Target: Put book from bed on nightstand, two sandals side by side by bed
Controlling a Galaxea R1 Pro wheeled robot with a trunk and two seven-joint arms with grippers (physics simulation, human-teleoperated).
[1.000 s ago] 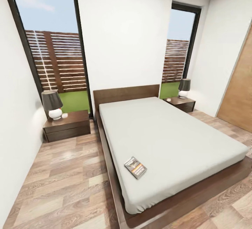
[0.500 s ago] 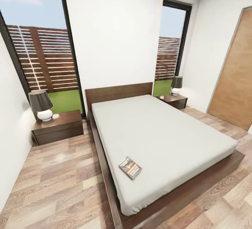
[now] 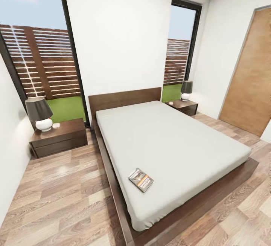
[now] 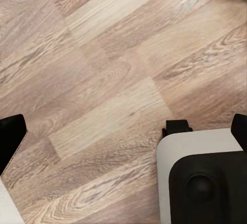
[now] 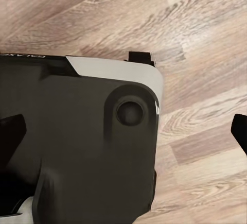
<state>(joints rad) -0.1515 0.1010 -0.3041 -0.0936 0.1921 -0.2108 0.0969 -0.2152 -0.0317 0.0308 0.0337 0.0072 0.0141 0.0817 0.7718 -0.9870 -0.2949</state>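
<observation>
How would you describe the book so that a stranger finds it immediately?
Start at the big bed with the grey mattress in the middle of the room. Look at the mattress corner nearest the camera, on the side of the closer nightstand. The book lies flat there, small and dark with an orange picture, alone on the mattress.

Bright, even daylight from two tall windows, soft sheen on the wood floor, wide-angle bending at edges, slightly soft render.
</observation>
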